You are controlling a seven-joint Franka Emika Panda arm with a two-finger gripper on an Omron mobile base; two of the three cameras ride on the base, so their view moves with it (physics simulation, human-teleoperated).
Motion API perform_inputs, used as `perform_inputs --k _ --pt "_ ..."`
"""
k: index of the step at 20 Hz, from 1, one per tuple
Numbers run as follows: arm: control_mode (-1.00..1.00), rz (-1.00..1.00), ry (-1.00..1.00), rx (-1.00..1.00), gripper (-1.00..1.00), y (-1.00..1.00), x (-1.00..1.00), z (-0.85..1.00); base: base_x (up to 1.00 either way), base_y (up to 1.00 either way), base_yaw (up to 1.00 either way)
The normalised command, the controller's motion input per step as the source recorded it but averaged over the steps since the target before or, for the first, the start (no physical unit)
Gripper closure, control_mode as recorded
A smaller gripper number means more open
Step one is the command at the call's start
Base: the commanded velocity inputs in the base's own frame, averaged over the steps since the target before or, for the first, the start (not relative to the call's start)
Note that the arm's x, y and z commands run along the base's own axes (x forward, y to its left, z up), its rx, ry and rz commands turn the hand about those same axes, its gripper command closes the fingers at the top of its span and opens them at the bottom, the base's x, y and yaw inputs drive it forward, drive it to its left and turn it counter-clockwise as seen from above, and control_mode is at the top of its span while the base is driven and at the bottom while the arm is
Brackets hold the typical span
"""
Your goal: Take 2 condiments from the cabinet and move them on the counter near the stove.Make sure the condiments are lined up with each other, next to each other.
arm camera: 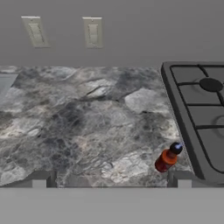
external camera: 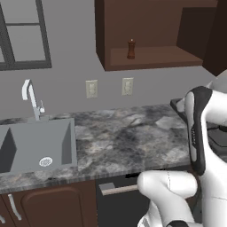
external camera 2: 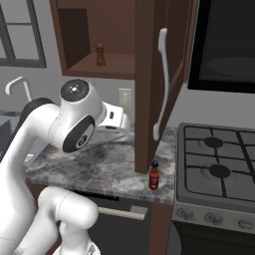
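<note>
The red sauce bottle (external camera 2: 154, 176) with its black cap stands upright on the marble counter (external camera 2: 94, 167), close to the stove (external camera 2: 219, 164) and the front edge. In the hand view the bottle (arm camera: 168, 158) sits low and right, beside the stove (arm camera: 197, 109). The brown pepper mill (external camera: 131, 48) stands on the shelf of the dark wall cabinet (external camera: 153, 57); from the right it (external camera 2: 100, 55) shows at the back of the shelf. My gripper (arm camera: 111, 180) hovers over the counter (arm camera: 87, 122), open and empty, the bottle just inside its right fingertip (arm camera: 181, 179).
The cabinet's open door (external camera 2: 149, 99) with a long pale handle hangs down beside my wrist. A grey sink (external camera: 37, 146) and faucet (external camera: 31, 97) lie to the left. Two wall outlets (external camera: 91, 88) sit above the counter. A black microwave (external camera 2: 224, 45) hangs over the stove.
</note>
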Motion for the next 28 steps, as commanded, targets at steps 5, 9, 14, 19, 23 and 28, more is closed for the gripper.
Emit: perform_inputs --k 5,9,14,19,23,28 --pt "-1.0 0.0 0.04 0.0 -1.0 0.02 0.0 0.0 0.0 0.0 0.0" --pt "-1.0 0.0 0.0 -0.01 -1.0 0.08 -0.04 0.0 0.0 0.0 0.0" --pt "-1.0 0.0 -0.09 0.0 -1.0 0.32 0.0 0.0 0.0 0.0 0.0" --pt "-1.0 -0.03 -0.14 0.0 -1.0 0.3 0.0 0.29 0.0 0.0 0.0" --pt "-1.0 -0.01 -0.21 0.0 -1.0 0.23 0.02 0.4 0.0 0.0 0.0" --pt "-1.0 0.0 -0.1 0.0 -1.0 0.18 0.13 0.57 0.0 0.0 0.0"
